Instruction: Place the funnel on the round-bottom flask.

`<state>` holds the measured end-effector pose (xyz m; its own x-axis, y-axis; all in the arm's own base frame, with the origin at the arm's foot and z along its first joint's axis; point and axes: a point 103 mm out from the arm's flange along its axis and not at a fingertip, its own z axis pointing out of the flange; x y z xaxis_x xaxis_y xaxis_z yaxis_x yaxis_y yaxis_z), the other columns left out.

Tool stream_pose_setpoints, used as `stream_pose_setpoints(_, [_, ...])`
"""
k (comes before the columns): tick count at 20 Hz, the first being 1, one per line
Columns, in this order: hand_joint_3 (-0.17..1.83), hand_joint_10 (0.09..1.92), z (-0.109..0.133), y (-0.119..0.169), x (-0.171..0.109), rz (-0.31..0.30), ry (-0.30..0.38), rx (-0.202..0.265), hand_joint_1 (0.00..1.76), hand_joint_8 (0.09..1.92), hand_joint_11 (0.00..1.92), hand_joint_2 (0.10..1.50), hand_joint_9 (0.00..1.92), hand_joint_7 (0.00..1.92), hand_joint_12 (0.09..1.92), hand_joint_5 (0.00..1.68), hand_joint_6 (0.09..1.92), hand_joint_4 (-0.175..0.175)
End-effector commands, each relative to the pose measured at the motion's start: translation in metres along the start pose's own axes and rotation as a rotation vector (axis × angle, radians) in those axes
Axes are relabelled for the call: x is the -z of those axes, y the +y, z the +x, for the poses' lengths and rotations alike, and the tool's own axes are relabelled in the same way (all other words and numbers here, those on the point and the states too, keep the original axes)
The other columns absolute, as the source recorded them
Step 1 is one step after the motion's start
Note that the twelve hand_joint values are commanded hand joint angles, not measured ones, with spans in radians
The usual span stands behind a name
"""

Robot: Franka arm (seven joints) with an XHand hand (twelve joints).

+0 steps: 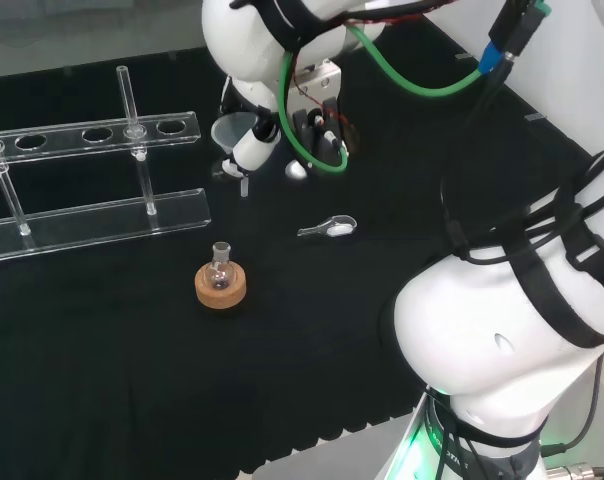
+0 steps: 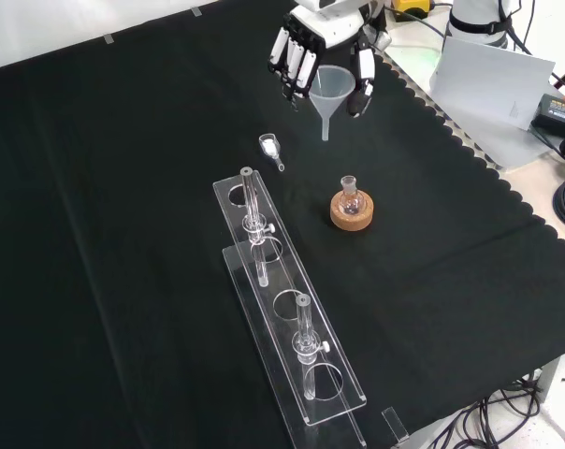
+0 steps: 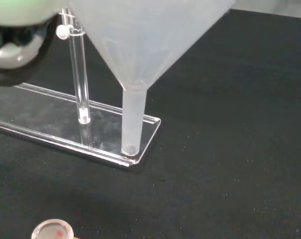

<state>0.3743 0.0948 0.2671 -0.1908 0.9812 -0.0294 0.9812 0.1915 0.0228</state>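
From my station I see the hand at the top of the front view, its fingers and thumb curled round the rim of the funnel, pinching it; the funnel hangs upright in the air, spout down, clear of the cloth; the flask sits on its cork ring nearer the camera, well apart from the spout and uncovered; a small clear scoop lies left of the funnel; the clear rack holds 2 glass tubes; in the wrist view the spout points down, with the flask's mouth off to one side of it.
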Motion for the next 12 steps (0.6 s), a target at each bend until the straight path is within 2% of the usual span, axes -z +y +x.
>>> stream_pose_setpoints(1, [0.46, 0.09, 0.015, -0.004, -0.015, 0.011, 0.036, -0.031, 1.15, 0.09, 0.97, 0.70, 1.53, 1.61, 1.01, 1.50, 0.13, 0.175])
stream_pose_setpoints(12, [0.45, 0.09, 0.038, -0.006, -0.031, 0.051, 0.069, -0.015, 1.15, 0.09, 0.97, 0.70, 1.53, 1.61, 1.02, 1.50, 0.12, 0.175])
